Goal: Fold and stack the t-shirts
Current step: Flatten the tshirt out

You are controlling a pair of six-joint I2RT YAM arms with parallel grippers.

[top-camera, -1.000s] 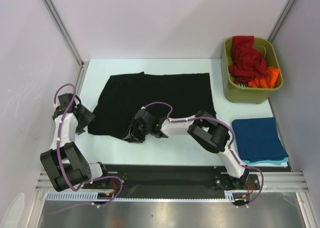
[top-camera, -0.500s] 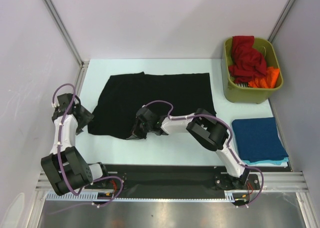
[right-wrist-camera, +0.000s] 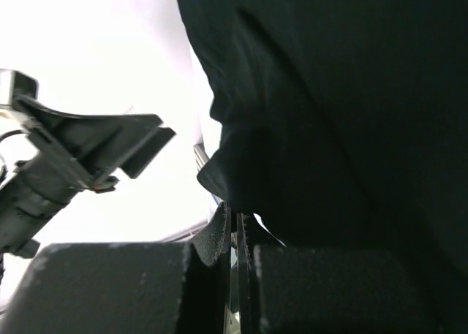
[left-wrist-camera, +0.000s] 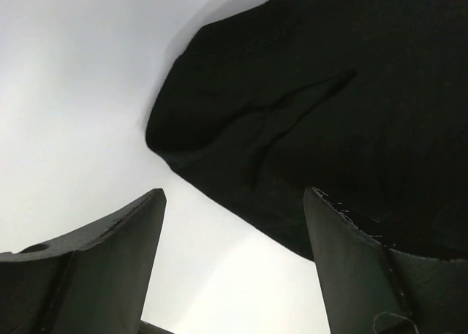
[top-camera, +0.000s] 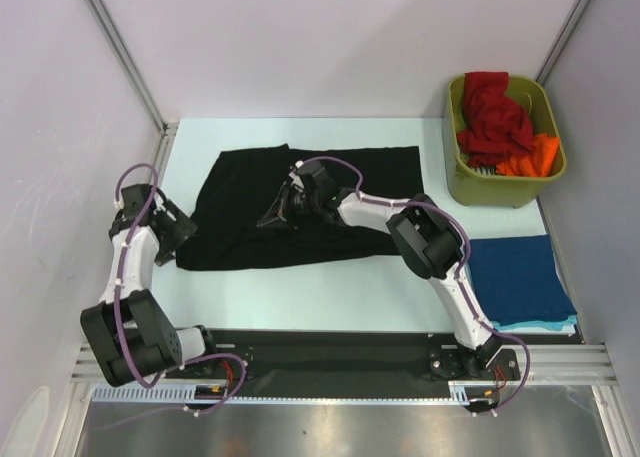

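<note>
Your right claw (top-camera: 288,203) has its fingers (right-wrist-camera: 212,240) squeezed tight on a fold of the black t-shirt (top-camera: 370,172), and it holds that pinch of cloth raised above the rest of the garment. In the right wrist view the dark cloth fills the space ahead of the clamped tips. The black t-shirt lies spread over the middle of the desk (top-camera: 330,297) and reaches toward the far edge, with its left part rumpled under the lifted fold.

Your left claw (top-camera: 178,233) sits just beside the shirt's left border, close to the left edge of the desk. Its fingers (left-wrist-camera: 117,253) are spread wide with nothing gripped, and the shirt's rounded border lies just ahead of them on the pale surface.

At the near right corner you have a folded dark blue t-shirt (top-camera: 520,277) resting on a teal t-shirt (top-camera: 545,327), of which only a thin strip shows. At the far right corner the olive-green bin (top-camera: 495,190) holds a red t-shirt (top-camera: 493,117) heaped high and an orange t-shirt (top-camera: 532,157) beside it
</note>
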